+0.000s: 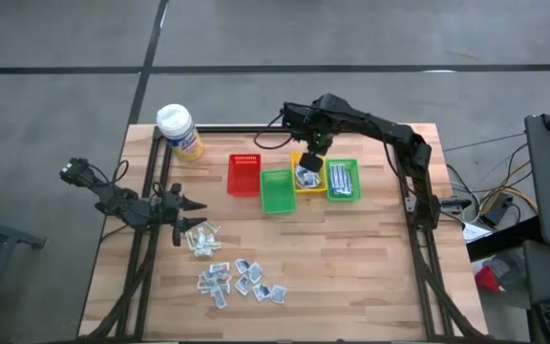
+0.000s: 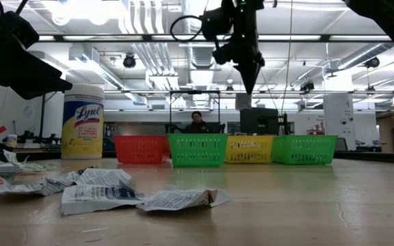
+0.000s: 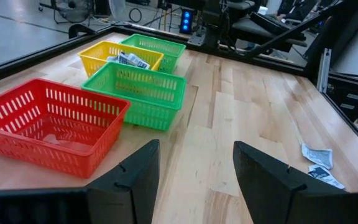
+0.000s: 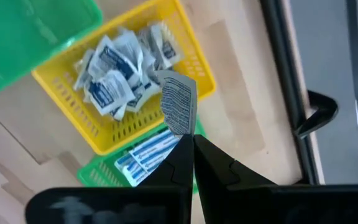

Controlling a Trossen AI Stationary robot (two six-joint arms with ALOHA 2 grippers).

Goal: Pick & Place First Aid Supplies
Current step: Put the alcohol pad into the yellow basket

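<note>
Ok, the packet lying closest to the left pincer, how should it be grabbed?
Come straight down on the packet and pinch across its narrow width; it lies nearly flat on the table, so a sideways approach would likely just push it.

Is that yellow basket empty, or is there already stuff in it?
Not empty. The yellow basket holds a heap of white packets, and the right gripper, hanging above it, pinches another packet.
</note>
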